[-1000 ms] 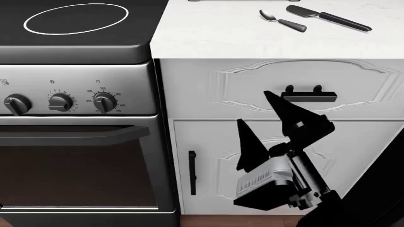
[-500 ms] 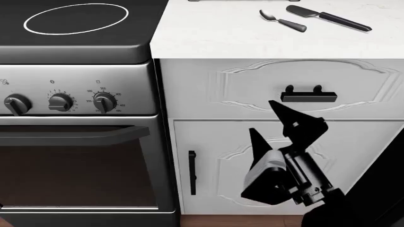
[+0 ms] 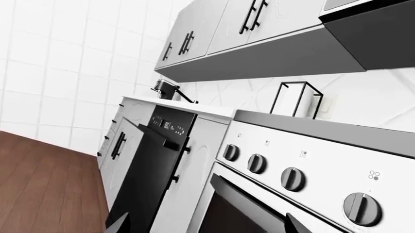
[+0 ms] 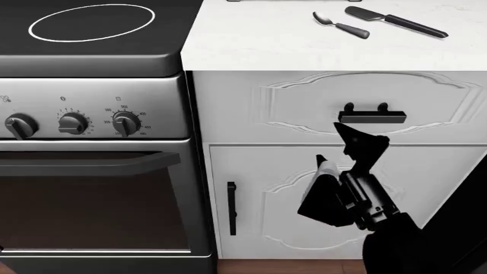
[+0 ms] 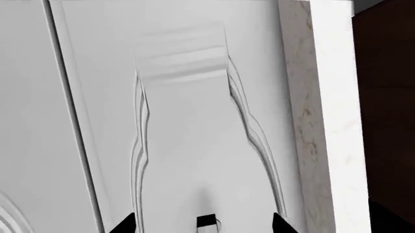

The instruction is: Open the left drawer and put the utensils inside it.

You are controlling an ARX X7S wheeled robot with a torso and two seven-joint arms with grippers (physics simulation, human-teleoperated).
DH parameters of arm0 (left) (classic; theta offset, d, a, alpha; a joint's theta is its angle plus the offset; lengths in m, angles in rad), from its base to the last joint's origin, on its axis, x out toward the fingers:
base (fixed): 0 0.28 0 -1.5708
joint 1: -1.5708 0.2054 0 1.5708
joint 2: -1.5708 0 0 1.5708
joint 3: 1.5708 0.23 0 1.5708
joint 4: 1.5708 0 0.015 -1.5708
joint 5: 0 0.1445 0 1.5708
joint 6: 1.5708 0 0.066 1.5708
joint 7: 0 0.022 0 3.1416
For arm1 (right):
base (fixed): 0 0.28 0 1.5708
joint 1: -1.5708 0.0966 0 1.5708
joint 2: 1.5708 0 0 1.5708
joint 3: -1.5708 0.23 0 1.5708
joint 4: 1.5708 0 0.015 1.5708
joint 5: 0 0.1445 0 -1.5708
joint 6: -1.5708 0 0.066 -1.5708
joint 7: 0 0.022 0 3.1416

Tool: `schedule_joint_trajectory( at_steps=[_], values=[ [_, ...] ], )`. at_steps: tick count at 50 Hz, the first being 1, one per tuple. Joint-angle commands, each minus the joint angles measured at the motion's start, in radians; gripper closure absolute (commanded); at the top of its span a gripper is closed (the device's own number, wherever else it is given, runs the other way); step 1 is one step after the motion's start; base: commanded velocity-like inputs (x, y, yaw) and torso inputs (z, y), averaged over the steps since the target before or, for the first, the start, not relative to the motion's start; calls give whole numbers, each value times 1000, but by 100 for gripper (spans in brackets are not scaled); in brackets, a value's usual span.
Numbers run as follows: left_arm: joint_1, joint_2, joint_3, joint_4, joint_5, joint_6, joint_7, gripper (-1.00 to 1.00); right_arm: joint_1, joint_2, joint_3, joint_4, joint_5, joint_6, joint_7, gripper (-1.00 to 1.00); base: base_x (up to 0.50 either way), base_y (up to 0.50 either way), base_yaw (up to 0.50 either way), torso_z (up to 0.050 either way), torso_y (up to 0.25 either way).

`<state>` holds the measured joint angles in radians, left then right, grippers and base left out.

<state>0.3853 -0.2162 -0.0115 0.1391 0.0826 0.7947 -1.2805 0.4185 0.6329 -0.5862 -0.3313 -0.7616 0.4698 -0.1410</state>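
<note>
Black handle point(image 4: 372, 117) of the shut left drawer point(image 4: 335, 105) sits just above the spread right gripper point(image 4: 339, 145)

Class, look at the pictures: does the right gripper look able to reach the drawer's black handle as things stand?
Probably yes. The right gripper is open just below the black handle, nothing lies between them, and the right wrist view shows the handle between its fingertips.

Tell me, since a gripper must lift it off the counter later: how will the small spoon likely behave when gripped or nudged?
The spoon looks rigid, so it probably won't flex. It lies flat on the smooth white counter, so it may slide when nudged. Its rounded bowl could let it rock or pivot; the thin handle leaves little to grip.
</note>
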Motion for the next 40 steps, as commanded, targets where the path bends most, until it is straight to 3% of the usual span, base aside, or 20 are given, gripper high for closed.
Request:
schedule_joint_trajectory(
  at_steps=[1,40],
  values=[
    [-2,-1,1,-3,-4,2,1,-100,44,-17,-6,73,6,13,-26,-100,0,0,0,0,0],
    [-3,2,2,-10,2,3,1,-100,200,-110,-16,381,21,23,8,-100,0,0,0,0,0]
  ],
)
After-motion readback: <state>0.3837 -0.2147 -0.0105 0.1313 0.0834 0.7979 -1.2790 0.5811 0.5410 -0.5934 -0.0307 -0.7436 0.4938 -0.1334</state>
